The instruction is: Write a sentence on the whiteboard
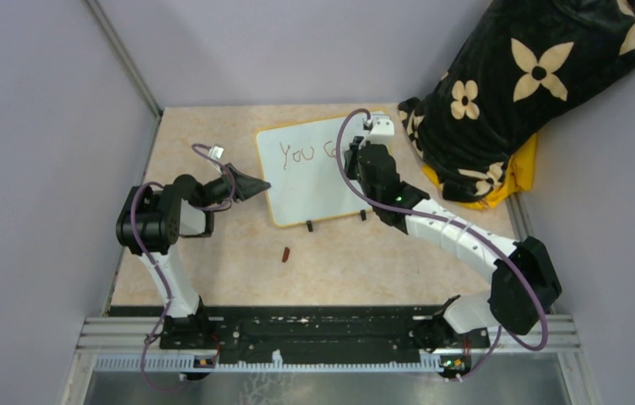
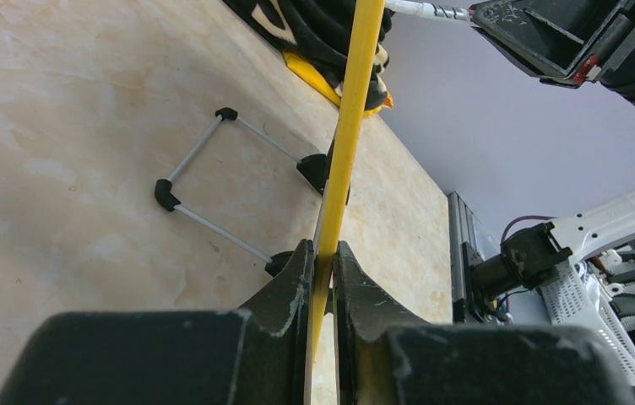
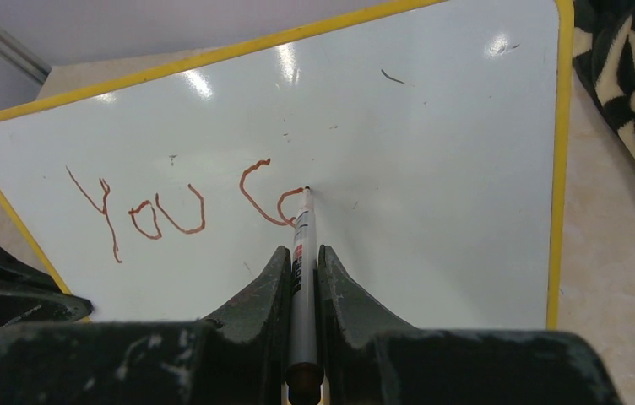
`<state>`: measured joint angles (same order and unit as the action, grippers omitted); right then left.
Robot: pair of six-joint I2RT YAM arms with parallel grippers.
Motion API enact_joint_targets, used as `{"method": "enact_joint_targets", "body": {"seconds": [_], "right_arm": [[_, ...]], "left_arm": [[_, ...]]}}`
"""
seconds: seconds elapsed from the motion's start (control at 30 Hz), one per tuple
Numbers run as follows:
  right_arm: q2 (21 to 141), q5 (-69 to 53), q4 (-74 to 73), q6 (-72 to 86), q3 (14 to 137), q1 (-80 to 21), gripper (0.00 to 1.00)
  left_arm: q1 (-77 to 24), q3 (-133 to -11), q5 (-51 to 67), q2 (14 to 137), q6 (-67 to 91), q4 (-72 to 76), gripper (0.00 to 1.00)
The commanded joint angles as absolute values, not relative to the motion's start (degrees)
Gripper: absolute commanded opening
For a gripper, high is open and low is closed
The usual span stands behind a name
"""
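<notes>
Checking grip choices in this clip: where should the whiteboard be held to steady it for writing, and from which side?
Its thin yellow left edge, approached from the left: the whiteboard stands propped, thin enough to pinch front-to-back, and this keeps the writing face clear. The left gripper clamps there.

The light is soft and even, leaving only faint shadows on the beige marbled tabletop (image 1: 238, 278). In the right wrist view the glossy white board with the thin yellow frame (image 3: 432, 186) carries small bright glare spots near its upper edge, and the frame looks bowed by the lens.
</notes>
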<state>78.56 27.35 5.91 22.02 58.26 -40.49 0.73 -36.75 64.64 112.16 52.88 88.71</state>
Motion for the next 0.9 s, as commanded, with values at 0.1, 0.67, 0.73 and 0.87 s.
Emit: {"method": "enact_joint_targets", "body": {"seconds": [0.1, 0.67, 0.73, 0.87], "right_arm": [[78.7, 28.2, 7.6, 21.2, 60.7, -39.6, 0.0], [76.6, 26.3, 6.4, 22.8, 56.0, -39.6, 0.0], [76.2, 26.3, 6.3, 22.9, 55.7, -39.6, 0.0], [75.4, 26.5, 6.2, 23.1, 55.6, -39.6, 0.0]], "left_arm": [[0.2, -36.0, 65.1, 113.1, 52.9, 102.7, 0.0], [0.2, -36.0, 65.1, 113.1, 53.0, 102.7, 0.0], [0.2, -36.0, 65.1, 113.1, 52.9, 102.6, 0.0], [0.2, -36.0, 65.1, 113.1, 52.9, 102.7, 0.0]]}}
